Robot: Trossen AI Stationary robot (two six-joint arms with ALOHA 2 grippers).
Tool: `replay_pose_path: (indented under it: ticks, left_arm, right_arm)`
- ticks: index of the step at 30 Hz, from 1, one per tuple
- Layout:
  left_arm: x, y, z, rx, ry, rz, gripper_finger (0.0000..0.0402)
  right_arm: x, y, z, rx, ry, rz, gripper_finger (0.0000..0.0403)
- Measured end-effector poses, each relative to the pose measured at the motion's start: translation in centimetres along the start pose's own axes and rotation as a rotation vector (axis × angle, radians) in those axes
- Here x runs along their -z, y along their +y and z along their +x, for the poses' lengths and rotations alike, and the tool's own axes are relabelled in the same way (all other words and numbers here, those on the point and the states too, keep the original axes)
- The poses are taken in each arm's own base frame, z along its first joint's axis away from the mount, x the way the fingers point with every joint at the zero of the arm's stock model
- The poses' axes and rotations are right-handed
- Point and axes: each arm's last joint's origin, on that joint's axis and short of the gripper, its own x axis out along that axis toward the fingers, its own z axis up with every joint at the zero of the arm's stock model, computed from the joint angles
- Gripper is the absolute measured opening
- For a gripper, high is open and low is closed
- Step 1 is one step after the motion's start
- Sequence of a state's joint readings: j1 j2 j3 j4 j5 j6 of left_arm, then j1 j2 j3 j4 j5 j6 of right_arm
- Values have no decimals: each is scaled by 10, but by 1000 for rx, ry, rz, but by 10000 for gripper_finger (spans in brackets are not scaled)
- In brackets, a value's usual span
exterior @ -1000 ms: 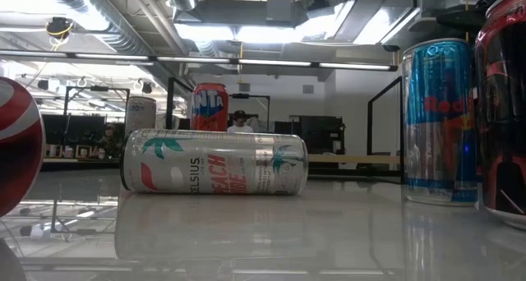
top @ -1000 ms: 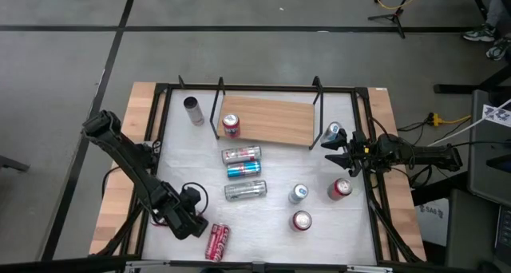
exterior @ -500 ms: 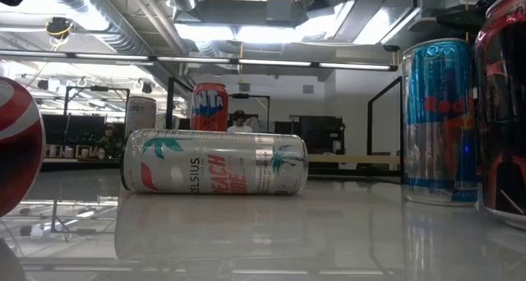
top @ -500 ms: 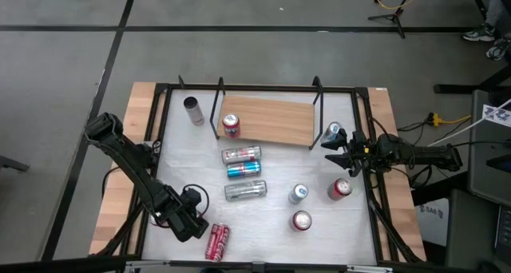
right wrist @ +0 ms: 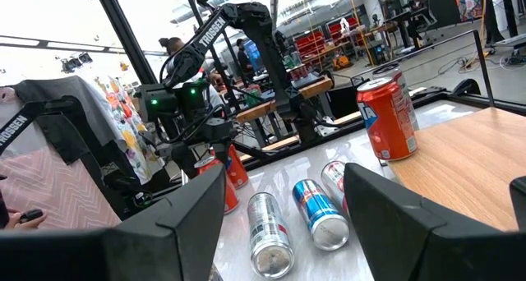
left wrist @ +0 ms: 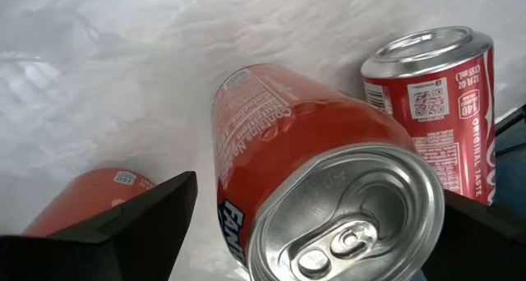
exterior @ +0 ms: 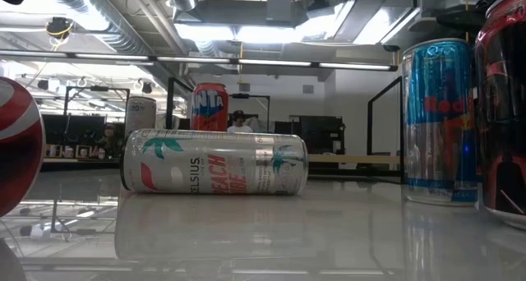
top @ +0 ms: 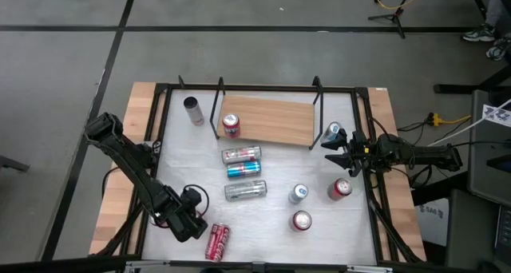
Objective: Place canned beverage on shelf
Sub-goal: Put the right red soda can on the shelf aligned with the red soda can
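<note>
- White tabletop (top: 271, 213) carries scattered cans; the wooden shelf (top: 271, 120) sits at the far edge.
- Left gripper (top: 192, 222), spread wide, straddles a standing red can (left wrist: 329, 182); best centre it before closing.
- Right gripper (top: 335, 152) hangs half-open and empty beside the shelf.

Red can (top: 231, 125), light-brown shelf (top: 271, 119)
</note>
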State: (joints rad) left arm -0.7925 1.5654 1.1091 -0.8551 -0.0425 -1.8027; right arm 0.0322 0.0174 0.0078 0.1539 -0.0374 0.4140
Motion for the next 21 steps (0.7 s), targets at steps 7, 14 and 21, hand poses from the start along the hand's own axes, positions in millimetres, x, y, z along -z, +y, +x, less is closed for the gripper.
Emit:
replay_pose_path:
  ticks: [7,14,21]
  left_arm:
    - [-3,-1,0,1,-3,-10,359]
    - [-10,-2,0,2,-8,-35,310]
    - [-16,-3,0,2,-15,-31,300]
  right_arm:
    - [0,0,0,0,0,0,239]
    - [0,0,0,0,0,0,239]
    - [0,0,0,0,0,0,239]
